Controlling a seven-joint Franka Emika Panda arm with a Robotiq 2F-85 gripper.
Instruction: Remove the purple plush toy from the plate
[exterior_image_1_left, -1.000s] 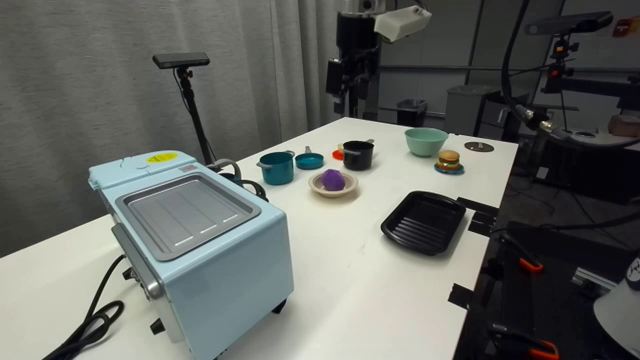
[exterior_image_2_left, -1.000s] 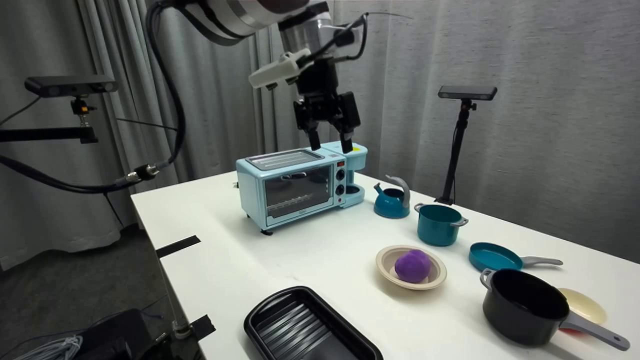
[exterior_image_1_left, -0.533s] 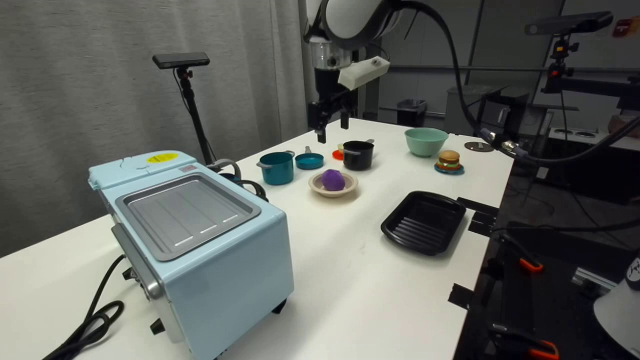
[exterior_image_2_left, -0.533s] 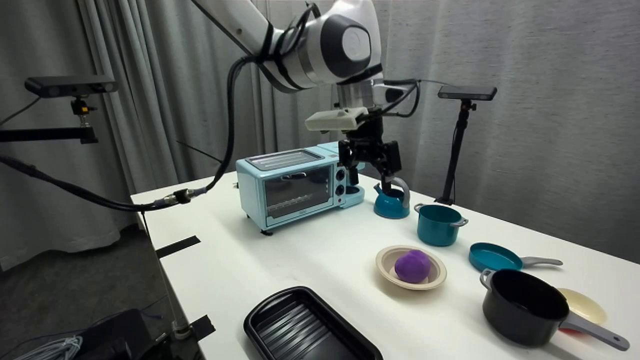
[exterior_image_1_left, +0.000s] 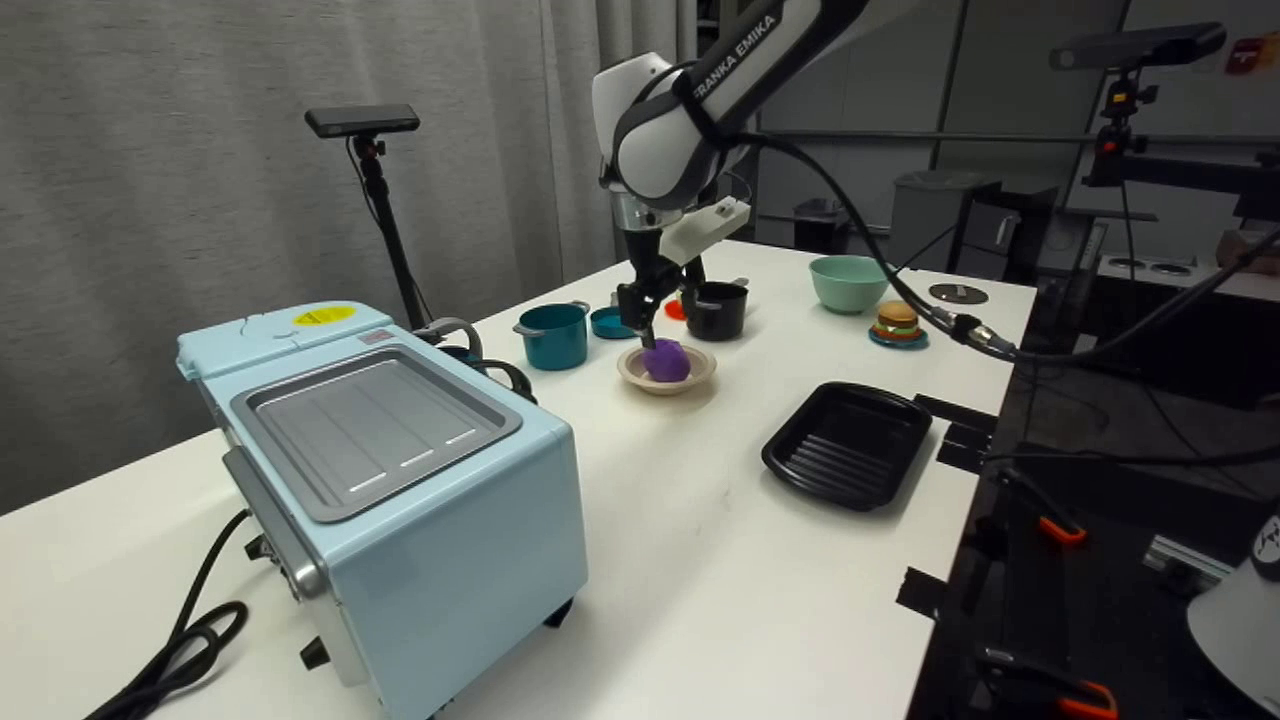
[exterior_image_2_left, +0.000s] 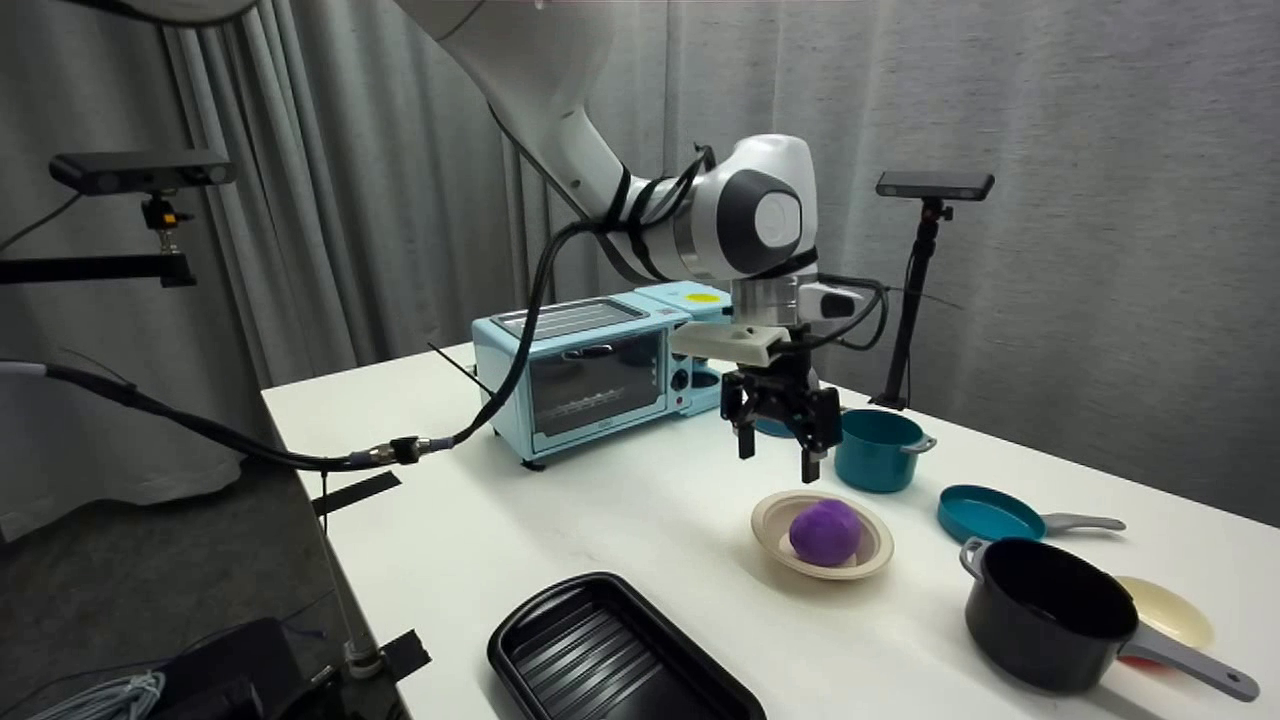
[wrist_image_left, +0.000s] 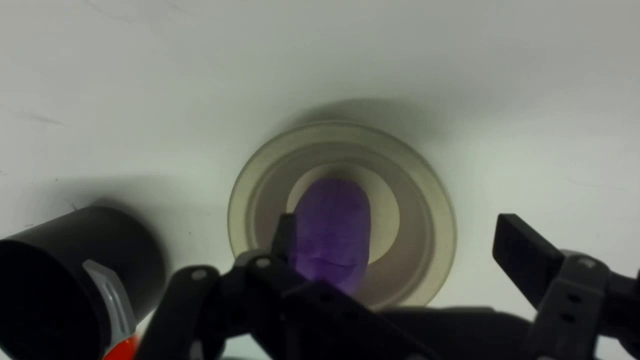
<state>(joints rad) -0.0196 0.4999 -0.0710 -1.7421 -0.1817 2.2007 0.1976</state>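
The purple plush toy (exterior_image_2_left: 825, 533) sits in the pale round plate (exterior_image_2_left: 765, 535) on the white table. Both also show in an exterior view, the toy (exterior_image_1_left: 668, 362) within the plate's rim (exterior_image_1_left: 704, 370). My gripper (exterior_image_2_left: 778, 463) is open and empty, above the plate's far side, pointing down. In the wrist view the gripper (wrist_image_left: 398, 220) spans wide; the left finger overlaps the left edge of the toy (wrist_image_left: 332, 220) and the right finger lies beyond the right rim of the plate (wrist_image_left: 443, 220). The toy's lower part is hidden by the gripper there.
A teal pot (exterior_image_2_left: 875, 462), teal pan (exterior_image_2_left: 990, 515) and black pot (exterior_image_2_left: 1040, 625) stand beside the plate. A black ridged tray (exterior_image_2_left: 620, 650) lies nearby. A light blue toaster oven (exterior_image_2_left: 600, 385) stands farther off. A green bowl (exterior_image_1_left: 850, 285) and toy burger (exterior_image_1_left: 897, 320) are also on the table.
My gripper has come down and across, from high up in front of the toaster oven to just above the plate, staying open. The toy and plate have not moved.
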